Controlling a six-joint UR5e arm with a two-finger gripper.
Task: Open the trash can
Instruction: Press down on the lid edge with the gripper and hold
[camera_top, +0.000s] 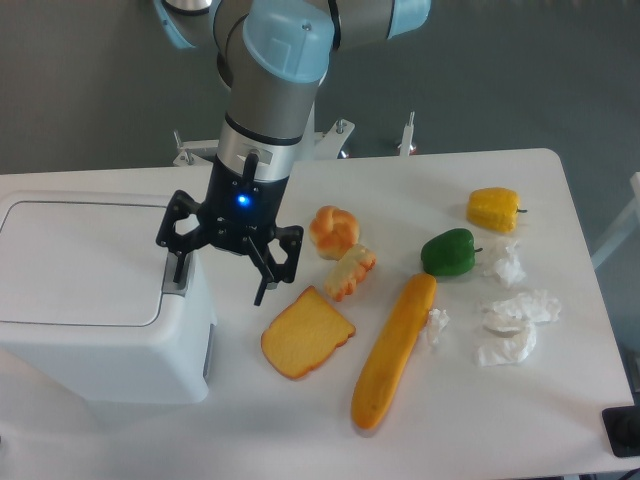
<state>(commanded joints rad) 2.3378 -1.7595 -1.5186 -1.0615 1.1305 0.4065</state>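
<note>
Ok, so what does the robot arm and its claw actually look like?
The arm is a thick grey cylinder with light blue joint caps. Below a silver wrist ring, the black claw has skeletal linkage fingers and a small lit blue light on its body. A black cable loops beside the upper arm.

The white, boxy trash can sits at the table's left, flat lid closed.

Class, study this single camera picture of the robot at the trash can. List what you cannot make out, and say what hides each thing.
- Trash can: its left side is cut off by the picture edge.
- Grey latch: mostly covered by a finger of the gripper; whether it is touched cannot be told.
- Black object, bottom right: cut off by the edge, unidentifiable.
- Arm's upper part: cut off by the top edge.
</note>
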